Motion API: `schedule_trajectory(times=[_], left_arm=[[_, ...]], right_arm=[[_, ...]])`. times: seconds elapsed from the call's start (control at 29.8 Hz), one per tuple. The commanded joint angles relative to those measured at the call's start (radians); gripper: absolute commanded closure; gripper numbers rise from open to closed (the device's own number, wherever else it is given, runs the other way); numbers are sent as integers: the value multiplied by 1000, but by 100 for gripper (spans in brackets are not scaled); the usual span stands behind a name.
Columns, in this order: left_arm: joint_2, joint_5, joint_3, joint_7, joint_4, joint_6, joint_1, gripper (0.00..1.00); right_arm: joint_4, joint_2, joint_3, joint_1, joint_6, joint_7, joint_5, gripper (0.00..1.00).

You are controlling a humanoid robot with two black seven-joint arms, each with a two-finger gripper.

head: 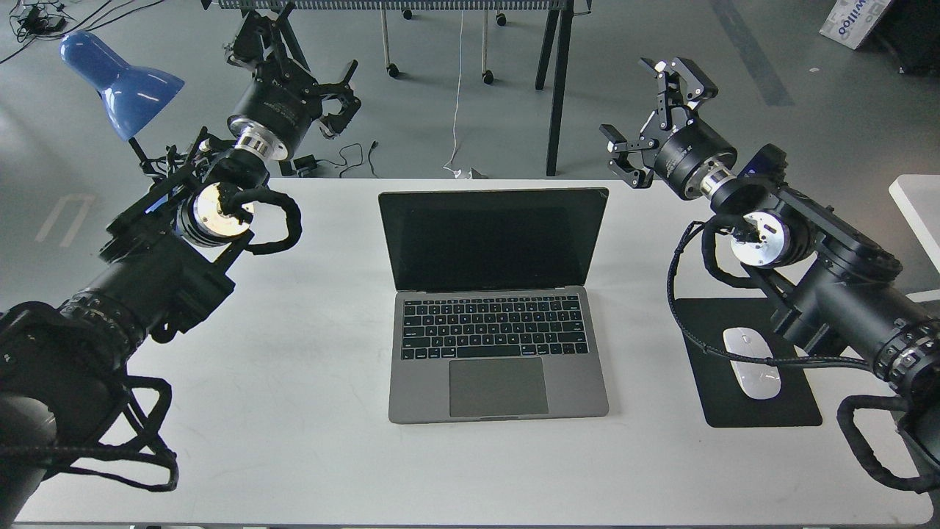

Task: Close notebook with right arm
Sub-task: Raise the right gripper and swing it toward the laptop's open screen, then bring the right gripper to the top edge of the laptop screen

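The notebook (496, 330), a slim grey laptop with black keys and a dark screen, stands open at the middle of the white table (294, 411). Its lid is upright and leans slightly back. My right arm reaches in from the right, and its gripper (633, 103) is open. It hovers just beyond the table's far edge, to the right of the lid's top right corner and apart from it. My left gripper (305, 55) is open and empty, raised past the table's far left corner.
A black mouse pad (723, 408) with a white mouse (750, 362) lies to the right of the notebook, partly under my right arm and its cable. A blue desk lamp (117, 77) stands at the far left. Trolley legs (551, 88) stand on the floor behind the table.
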Motion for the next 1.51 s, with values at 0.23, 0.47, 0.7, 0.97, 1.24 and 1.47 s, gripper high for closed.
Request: schedule_trajectory(times=[0.23, 0.47, 0.7, 0.97, 1.24, 1.47], left_arm=[[0, 1, 0, 0, 1, 0, 0, 0], [0, 1, 0, 0, 1, 0, 0, 0], [0, 1, 0, 0, 1, 0, 0, 0], [0, 1, 0, 0, 1, 0, 0, 0], [0, 1, 0, 0, 0, 0, 2, 0], [0, 1, 0, 0, 1, 0, 2, 0]], right_arm=[[-134, 72, -13, 96, -26, 56, -5, 0], [-220, 143, -14, 96, -23, 48, -5, 0], [-266, 195, -62, 94, -19, 43, -4, 0], [-228, 206, -148, 73, -19, 45, -2, 0], [-24, 109, -165, 18, -24, 42, -4, 0], [171, -17, -221, -21, -49, 42, -5, 0]])
